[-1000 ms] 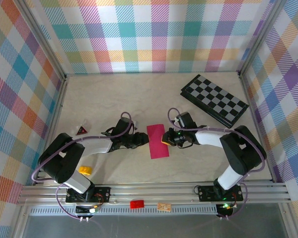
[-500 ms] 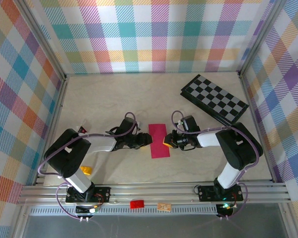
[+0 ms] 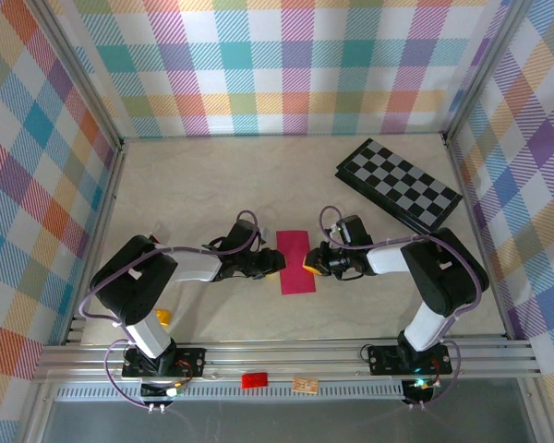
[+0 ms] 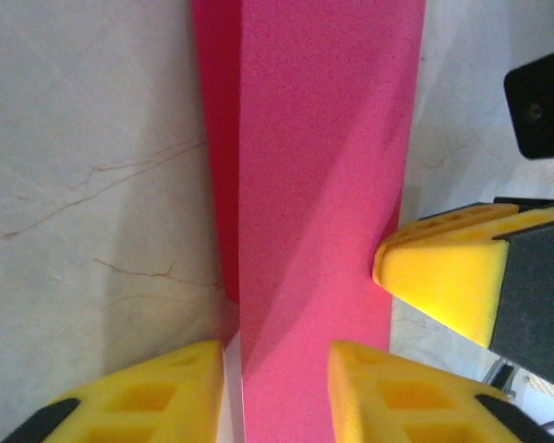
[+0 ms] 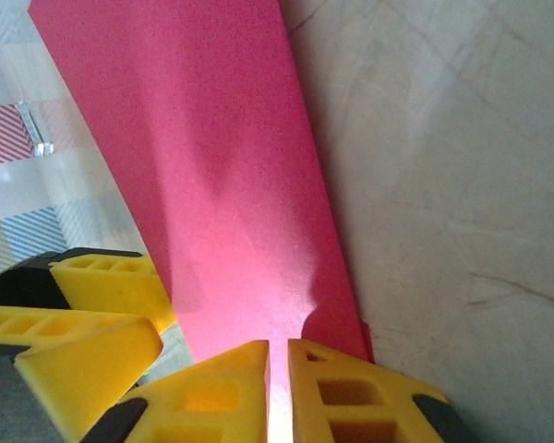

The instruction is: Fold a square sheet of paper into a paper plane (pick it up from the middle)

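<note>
The square sheet of paper (image 3: 294, 262) is magenta-pink and lies on the table folded into a narrow upright strip. My left gripper (image 3: 275, 265) is at its left edge. In the left wrist view its yellow fingers (image 4: 148, 401) stand apart, with the strip's (image 4: 323, 185) left layers running between them (image 4: 277, 392). My right gripper (image 3: 310, 262) is at the strip's right edge. In the right wrist view its jaws (image 5: 277, 392) are pinched nearly together on the paper's (image 5: 212, 185) edge. Each wrist view shows the other gripper's yellow fingertip against the strip.
A black-and-grey checkerboard (image 3: 399, 185) lies at the back right. A small yellow block (image 3: 162, 317) sits by the left arm's base. A red tag (image 3: 254, 379) and a tan piece (image 3: 304, 385) rest on the front rail. Plaid walls close in three sides.
My left gripper has slid right up to the strip's left edge and its jaws have narrowed. My right gripper shifted slightly along the right edge, still on the paper.
</note>
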Controlling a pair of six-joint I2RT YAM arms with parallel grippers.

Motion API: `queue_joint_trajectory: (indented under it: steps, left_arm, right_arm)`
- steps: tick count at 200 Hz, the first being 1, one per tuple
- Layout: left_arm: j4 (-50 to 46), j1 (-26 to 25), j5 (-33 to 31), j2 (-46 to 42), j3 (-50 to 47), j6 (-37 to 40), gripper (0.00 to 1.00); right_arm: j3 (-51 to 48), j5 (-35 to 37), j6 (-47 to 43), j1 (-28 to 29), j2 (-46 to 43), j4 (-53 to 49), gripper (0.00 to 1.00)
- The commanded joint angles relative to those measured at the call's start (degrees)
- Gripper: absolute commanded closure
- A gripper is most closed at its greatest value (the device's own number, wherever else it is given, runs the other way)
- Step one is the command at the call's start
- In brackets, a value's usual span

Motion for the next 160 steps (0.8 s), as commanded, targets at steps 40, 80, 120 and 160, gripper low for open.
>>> queue_joint_trajectory:
  steps: [40, 80, 120, 160]
  left_arm:
    - [2.37, -0.96, 0.04, -0.62, 0.09, -0.76, 0.85]
    - [1.29, -0.96, -1.12, -2.75, -0.29, -0.56, 0.96]
    - [-2.38, -0.37, -0.17, -5.9, 0.63, -0.5, 0.97]
    - [-8.15, 0.99, 3.6, -7.4, 3.48, 0.28, 0.98]
  right_arm:
    - [-1.57, 0.74, 0.43, -0.49, 0.07, -1.3, 0.83]
    - [-1.18, -1.74, -0.21, -0.53, -3.22, 1.4, 0.72]
    - [-1.27, 0.04, -4.49, -0.44, -10.91, -3.53, 0.53]
    - [-5.18, 6.91, -12.36, 1.68, -21.72, -7.6, 0.43]
